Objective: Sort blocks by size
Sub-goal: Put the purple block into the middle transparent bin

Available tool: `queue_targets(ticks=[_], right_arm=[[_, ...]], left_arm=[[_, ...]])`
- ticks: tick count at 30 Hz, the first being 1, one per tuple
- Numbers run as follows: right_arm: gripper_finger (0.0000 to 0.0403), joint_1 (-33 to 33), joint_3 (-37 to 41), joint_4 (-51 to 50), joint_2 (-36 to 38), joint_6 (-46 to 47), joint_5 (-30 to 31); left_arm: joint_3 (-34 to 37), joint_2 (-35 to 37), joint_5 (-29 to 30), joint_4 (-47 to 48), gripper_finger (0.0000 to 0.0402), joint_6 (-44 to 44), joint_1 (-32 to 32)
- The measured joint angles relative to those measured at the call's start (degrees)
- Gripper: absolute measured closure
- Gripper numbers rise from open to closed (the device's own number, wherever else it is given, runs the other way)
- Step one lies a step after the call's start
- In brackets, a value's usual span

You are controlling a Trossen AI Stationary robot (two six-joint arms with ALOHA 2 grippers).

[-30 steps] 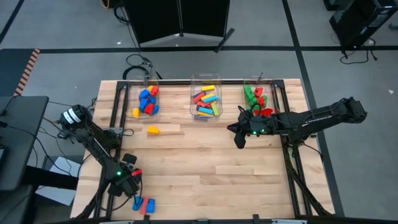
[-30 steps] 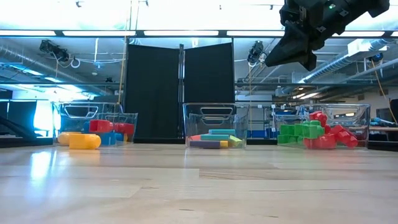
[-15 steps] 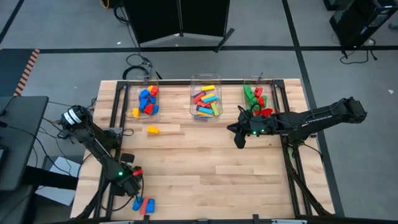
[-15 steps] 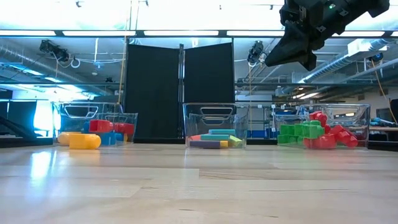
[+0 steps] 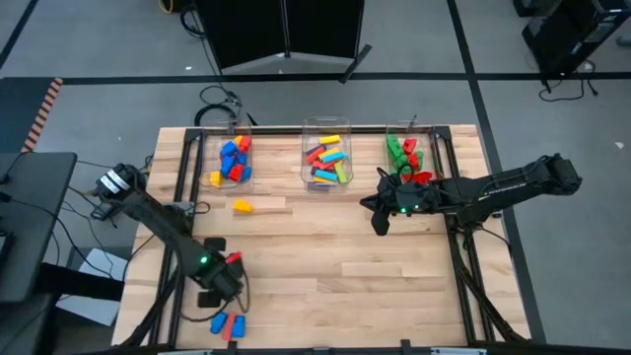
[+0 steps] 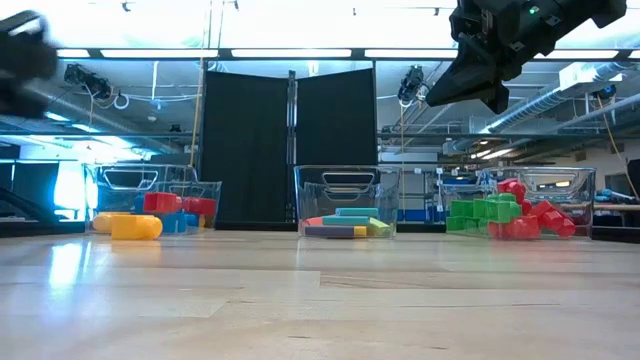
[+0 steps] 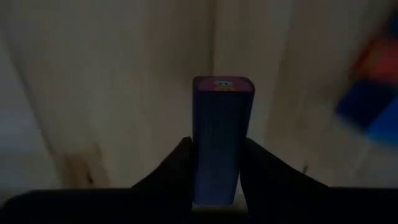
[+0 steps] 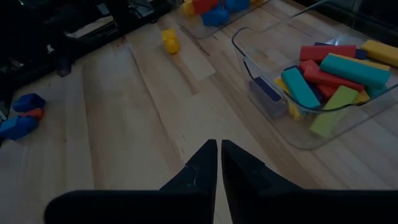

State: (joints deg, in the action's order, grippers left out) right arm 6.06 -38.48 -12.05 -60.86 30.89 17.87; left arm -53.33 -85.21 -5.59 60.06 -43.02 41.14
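My left gripper [image 5: 215, 294] is near the table's front left, shut on a long purple block [image 7: 222, 134]. It also shows as a dark blur high in the low view [image 6: 22, 55]. Two blue blocks and a red block [image 5: 227, 323] lie on the table by the front edge, beside it. A yellow block [image 5: 242, 206] lies in front of the left bin. My right gripper [image 5: 380, 223] hangs shut and empty above the table, in front of the right bin. It also shows in the right wrist view [image 8: 219, 149]. My left gripper pinches the purple block's two long sides [image 7: 205, 168] between its two fingers [image 7: 180, 165], near one end. The block lies across the fingers and sticks out sideways from between them. It is lifted clear of the wood.
Three clear bins stand along the far edge. The left bin [image 5: 229, 158] holds short blue, red and yellow blocks. The middle bin [image 5: 326, 155] holds long blocks. The right bin [image 5: 406, 158] holds chunky green and red blocks. Bare wood [image 5: 335, 266] lies between the arms.
My left gripper has gone toward the table's right edge and up, so that it now shows at the low view's upper left. The blue and red blocks by the front edge have stayed put.
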Motion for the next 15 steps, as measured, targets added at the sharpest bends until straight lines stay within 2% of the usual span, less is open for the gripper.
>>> queue_targets(ticks=[8,15], right_arm=[[0.0367,-0.01,0.0,-0.04,0.02,-0.57,0.0],[0.0372,0.0,0.0,-0.04,0.0,-2.63,-1.91]], left_arm=[[-9.52,0.04,13.32,0.05,0.0299,6.13,-12.49],[-18.25,0.07,21.34,-0.85,0.0299,14.47,-25.49]])
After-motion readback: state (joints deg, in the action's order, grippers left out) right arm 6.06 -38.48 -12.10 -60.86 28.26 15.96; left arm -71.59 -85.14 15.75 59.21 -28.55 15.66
